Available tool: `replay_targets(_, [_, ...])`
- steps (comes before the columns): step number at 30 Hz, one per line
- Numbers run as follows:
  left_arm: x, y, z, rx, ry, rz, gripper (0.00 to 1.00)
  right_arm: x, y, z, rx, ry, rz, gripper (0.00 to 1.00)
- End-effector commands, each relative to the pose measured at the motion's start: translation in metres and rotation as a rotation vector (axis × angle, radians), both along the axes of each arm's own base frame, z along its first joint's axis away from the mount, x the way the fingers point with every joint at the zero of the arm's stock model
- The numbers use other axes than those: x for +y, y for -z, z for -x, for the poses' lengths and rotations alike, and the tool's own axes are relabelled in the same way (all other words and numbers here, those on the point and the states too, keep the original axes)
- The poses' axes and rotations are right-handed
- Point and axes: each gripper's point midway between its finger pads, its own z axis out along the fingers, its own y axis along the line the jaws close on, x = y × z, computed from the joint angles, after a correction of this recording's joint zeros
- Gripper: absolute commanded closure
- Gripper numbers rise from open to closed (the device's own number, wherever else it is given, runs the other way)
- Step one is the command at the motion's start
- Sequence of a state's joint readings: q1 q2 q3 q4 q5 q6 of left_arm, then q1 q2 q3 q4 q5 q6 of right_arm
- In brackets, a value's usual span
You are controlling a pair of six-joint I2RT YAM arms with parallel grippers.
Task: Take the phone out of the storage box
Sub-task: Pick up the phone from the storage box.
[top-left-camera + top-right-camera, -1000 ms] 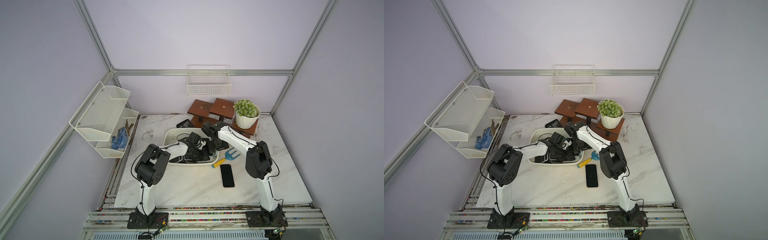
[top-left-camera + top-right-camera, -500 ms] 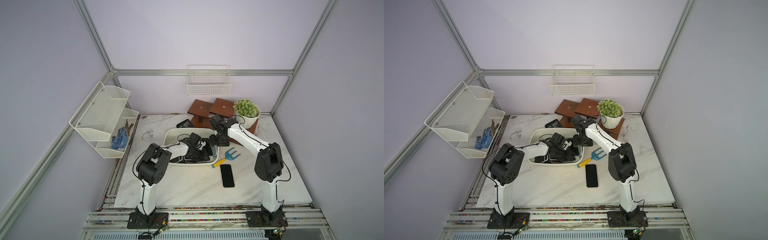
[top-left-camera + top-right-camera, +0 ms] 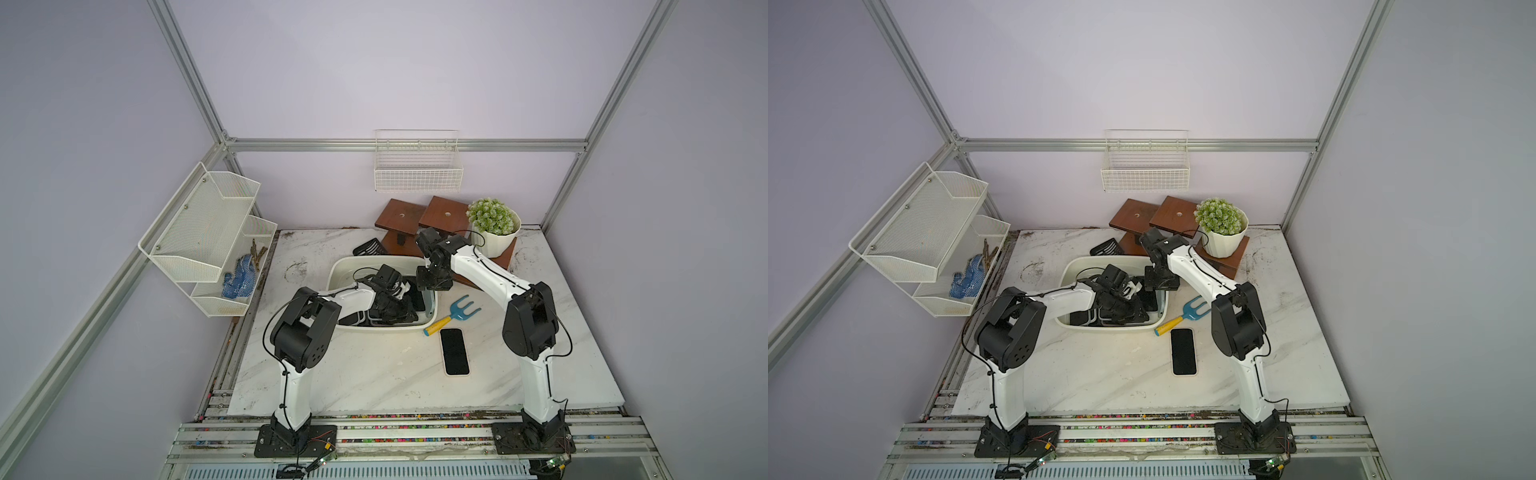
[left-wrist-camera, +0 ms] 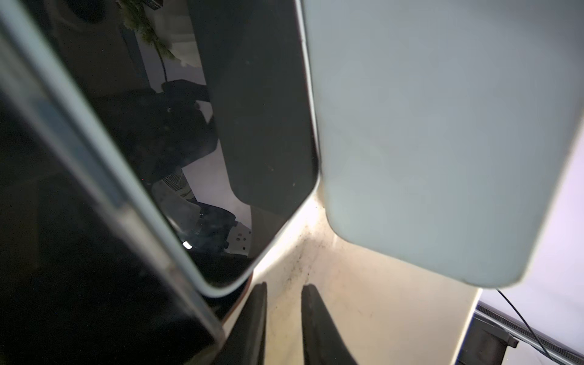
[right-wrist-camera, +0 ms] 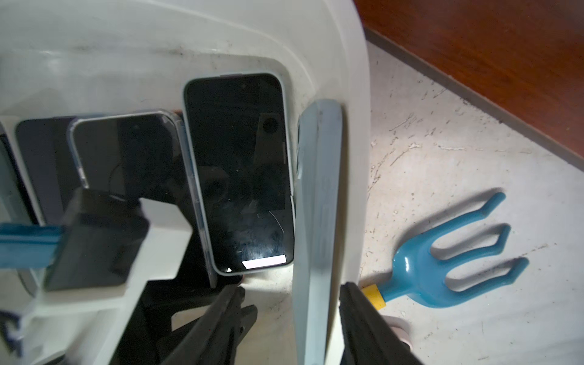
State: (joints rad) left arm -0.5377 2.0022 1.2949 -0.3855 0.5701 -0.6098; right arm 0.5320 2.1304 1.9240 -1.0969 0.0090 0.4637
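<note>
- The box (image 3: pixel 353 266) sits just toward 11 o'clock of the table's (image 3: pixel 374 374) middle. The pale phone (image 5: pixel 317 205) stands on its long edge inside, leaning on the box's 3 o'clock wall.
- The right gripper (image 5: pixel 292 287) straddles one end of that phone with its fingers spread. The inner one stands clear of it and the outer one looks to be touching. We cannot tell whether the outer finger is inside the wall or over the rim.
- The left gripper (image 4: pixel 284 287) is low in the box toward 5 o'clock. Its fingers are nearly pressed together, with a narrow empty gap, pinching nothing.
- We judge the pale phone to be a stiff, fairly dense slab. Its matte case should grip well, while any glass face would be slick and breakable.
- We would pinch across its thin faces nearer mid-length, then lift straight up past the rim.
- A finger that catches the wall could drag the light box along.
- The box is glossy white plastic with rounded corners, a rolled rim and dirt specks on its floor.
- A dark phone (image 5: pixel 237 173) lies flat in the box, its black glass smudged, with a clear-cased phone (image 5: pixel 126 151) beside it.
- A blue three-pronged rake (image 5: pixel 420 275) with a yellow handle lies just outside the box at 4 o'clock.
- Another phone (image 3: pixel 455 351) lies flat on the veined marble-look top at the box's 5 o'clock.
</note>
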Motion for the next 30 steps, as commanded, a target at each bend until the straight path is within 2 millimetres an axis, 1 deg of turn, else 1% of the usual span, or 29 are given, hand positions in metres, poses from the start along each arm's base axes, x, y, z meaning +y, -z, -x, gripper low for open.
replay_targets(1, [-0.004, -0.029, -0.015, -0.064, -0.003, 0.043, 0.76, 0.001, 0.003, -0.006, -0.003, 0.012, -0.006, 0.45])
replay_targets(7, [0.001, -0.026, -0.017, -0.052, -0.008, 0.040, 0.76, -0.001, 0.016, -0.004, 0.025, 0.028, 0.015, 0.46])
replay_targets(9, [0.002, -0.025, -0.018, -0.051, -0.009, 0.042, 0.76, 0.002, 0.021, -0.002, 0.045, 0.025, 0.004, 0.47])
replay_targets(11, [0.001, -0.024, -0.019, -0.052, -0.011, 0.045, 0.76, 0.011, 0.024, 0.001, 0.061, 0.012, -0.023, 0.48])
replay_targets(14, [-0.001, -0.022, -0.022, -0.048, -0.015, 0.052, 0.76, 0.028, 0.019, 0.004, 0.065, -0.011, -0.096, 0.48])
replay_targets(16, [-0.003, -0.020, -0.023, -0.043, -0.015, 0.057, 0.76, 0.034, 0.014, 0.003, 0.056, -0.010, -0.128, 0.48])
replay_targets(19, [-0.005, -0.018, -0.026, -0.040, -0.016, 0.064, 0.76, 0.027, 0.014, -0.001, 0.044, 0.008, -0.098, 0.48])
replay_targets(23, [-0.008, -0.017, -0.028, -0.035, -0.014, 0.074, 0.76, 0.011, 0.024, 0.002, 0.065, 0.022, -0.013, 0.48])
replay_targets(26, [-0.007, -0.016, -0.028, -0.037, -0.013, 0.070, 0.76, 0.002, 0.033, 0.002, 0.089, 0.023, 0.054, 0.52])
replay_targets(29, [-0.007, -0.012, -0.027, -0.022, -0.012, 0.074, 0.76, 0.001, 0.035, 0.002, 0.089, 0.018, 0.078, 0.51])
replay_targets(30, [-0.008, -0.011, -0.028, -0.019, -0.013, 0.077, 0.76, 0.002, 0.034, 0.002, 0.084, 0.019, 0.076, 0.49])
